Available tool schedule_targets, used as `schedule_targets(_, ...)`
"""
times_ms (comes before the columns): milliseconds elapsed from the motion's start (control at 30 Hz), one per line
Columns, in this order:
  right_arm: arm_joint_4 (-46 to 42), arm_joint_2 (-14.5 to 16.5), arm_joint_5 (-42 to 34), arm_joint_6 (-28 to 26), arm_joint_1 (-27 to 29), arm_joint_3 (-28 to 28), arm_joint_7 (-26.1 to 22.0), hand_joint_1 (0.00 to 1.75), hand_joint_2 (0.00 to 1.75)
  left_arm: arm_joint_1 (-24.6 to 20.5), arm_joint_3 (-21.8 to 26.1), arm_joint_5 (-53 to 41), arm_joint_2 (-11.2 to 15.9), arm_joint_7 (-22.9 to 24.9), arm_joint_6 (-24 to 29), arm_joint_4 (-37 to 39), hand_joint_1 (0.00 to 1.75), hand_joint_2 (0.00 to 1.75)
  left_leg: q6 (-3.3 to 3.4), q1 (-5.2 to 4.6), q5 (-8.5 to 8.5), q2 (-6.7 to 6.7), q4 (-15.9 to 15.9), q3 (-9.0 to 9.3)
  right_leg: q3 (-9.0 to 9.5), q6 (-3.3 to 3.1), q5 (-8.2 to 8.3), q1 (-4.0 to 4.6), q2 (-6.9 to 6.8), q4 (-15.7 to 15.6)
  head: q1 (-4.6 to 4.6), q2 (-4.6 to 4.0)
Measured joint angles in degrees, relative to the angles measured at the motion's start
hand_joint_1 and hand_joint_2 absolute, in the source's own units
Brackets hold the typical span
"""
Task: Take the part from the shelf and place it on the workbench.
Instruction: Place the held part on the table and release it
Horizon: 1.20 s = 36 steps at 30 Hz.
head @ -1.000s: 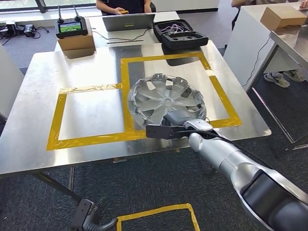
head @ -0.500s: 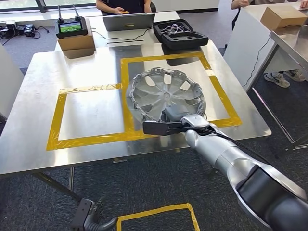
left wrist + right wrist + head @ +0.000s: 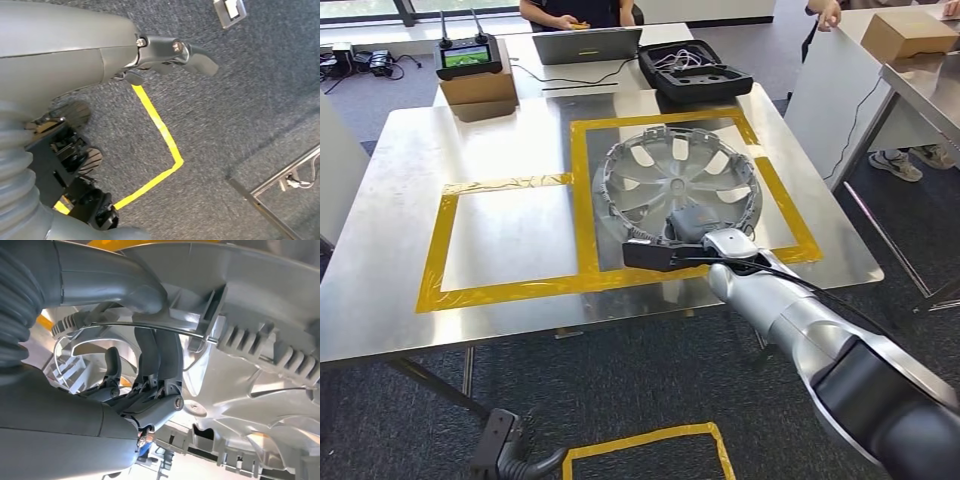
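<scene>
The part is a silver wheel cover [image 3: 678, 180], hollow side up and tilted, over the right yellow-taped square [image 3: 780, 215] of the steel workbench [image 3: 509, 240]. My right hand [image 3: 690, 235] grips its near rim from the table's front edge. In the right wrist view the dark fingers [image 3: 158, 355] hook over the ribbed rim of the wheel cover [image 3: 264, 300]. Whether the cover touches the tabletop I cannot tell. My left hand [image 3: 166, 52] hangs above the carpet with nothing in it.
At the back of the table stand a remote controller [image 3: 469, 55] on a cardboard box, a laptop [image 3: 586, 45] and an open black case [image 3: 695, 68], with a person [image 3: 576, 12] behind. A second table with a box [image 3: 909, 32] is at the right. Yellow tape [image 3: 652, 440] marks the floor.
My right arm has carried the wheel cover farther over the table and to the right, deeper into the right taped square. The left arm has not moved.
</scene>
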Motion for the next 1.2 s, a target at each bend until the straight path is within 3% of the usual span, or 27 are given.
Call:
schedule_targets(400, 0.5, 0.1, 1.7, 1.0, -0.4, -0.3, 0.1, 1.75, 1.75, 0.0, 0.0, -0.5, -0.2, 0.6, 0.1, -0.1, 0.0, 1.75, 0.0, 0.0, 0.0, 0.01, 0.0, 0.01, 0.0, 0.0, 0.0, -0.01, 0.01, 0.0, 0.0, 0.0)
schedule_targets(533, 0.5, 0.1, 1.8, 1.0, -0.4, -0.3, 0.1, 0.0, 0.0, 0.0, 0.0, -0.8, -0.2, 0.6, 0.1, -0.2, 0.0, 1.75, 0.0, 0.0, 0.0, 0.01, 0.0, 0.02, 0.01, 0.0, 0.0, -0.01, 0.01, 0.0, 0.0, -0.01)
schedule_targets(667, 0.5, 0.1, 2.2, 1.2, -0.5, -0.4, -0.1, 0.0, 0.0, 0.0, 0.0, -2.1, -0.2, 1.2, 0.5, -0.3, 0.0, 0.0, 0.0, 0.0, 0.0, 0.02, 0.0, 0.04, 0.02, 0.0, 0.0, -0.01, 0.02, 0.0, 0.0, -0.01)
schedule_targets(1200, 0.5, 0.0, 2.0, 0.1, 0.4, -3.1, -1.2, 0.0, 0.0, -0.1, 0.0, -2.6, -0.5, 2.4, 0.8, -0.5, 0.0, 0.0, 0.0, 0.0, 0.0, 0.05, 0.0, 0.08, 0.02, 0.0, 0.0, -0.01, 0.04, 0.0, 0.0, 0.0)
